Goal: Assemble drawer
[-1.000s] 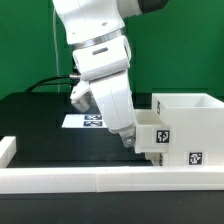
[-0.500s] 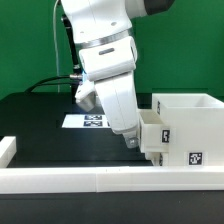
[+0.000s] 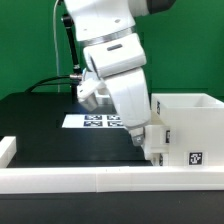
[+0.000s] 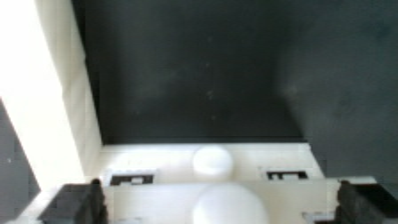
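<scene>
Exterior view: drawer shows square tags.

A black table is seen spread across the scene, and its dark surface is also shown in the wrist view. The table is edged along the near side by a low white rim, with a raised end at the exterior view's left. The marker board, a thin flat white strip printed with black-and-white square tags, is laid flat on the table towards the back. A green wall is seen behind the table. A black cable is draped in front of the wall, down towards the table's far edge.
</scene>
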Available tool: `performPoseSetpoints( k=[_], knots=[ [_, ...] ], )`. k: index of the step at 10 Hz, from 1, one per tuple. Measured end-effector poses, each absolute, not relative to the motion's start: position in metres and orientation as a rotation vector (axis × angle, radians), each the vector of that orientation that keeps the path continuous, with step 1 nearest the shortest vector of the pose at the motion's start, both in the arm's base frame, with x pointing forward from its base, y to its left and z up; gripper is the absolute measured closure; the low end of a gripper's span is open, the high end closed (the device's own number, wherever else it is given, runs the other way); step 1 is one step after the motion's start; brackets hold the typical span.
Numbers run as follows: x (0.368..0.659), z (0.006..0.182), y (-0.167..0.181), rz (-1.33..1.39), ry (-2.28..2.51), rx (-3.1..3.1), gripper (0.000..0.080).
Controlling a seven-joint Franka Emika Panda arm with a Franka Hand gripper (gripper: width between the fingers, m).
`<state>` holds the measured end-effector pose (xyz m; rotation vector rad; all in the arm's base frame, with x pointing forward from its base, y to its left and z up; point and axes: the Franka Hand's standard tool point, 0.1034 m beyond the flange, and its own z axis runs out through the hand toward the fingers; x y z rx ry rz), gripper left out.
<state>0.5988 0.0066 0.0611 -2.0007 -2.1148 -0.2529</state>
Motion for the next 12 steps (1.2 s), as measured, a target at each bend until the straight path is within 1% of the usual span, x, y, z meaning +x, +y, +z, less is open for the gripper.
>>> performPoseSetpoints(
  k=[6,9,12],
  knots=[
    [0.6,0.06,0.027,-0.204,-2.106,-2.056,0.015],
    [0.6,0.062,0.037,-0.196,-2.088,-2.074,0.015],
    [0.6,0.065,0.033,-0.174,-2.07,-2.085,0.015]
  ],
)
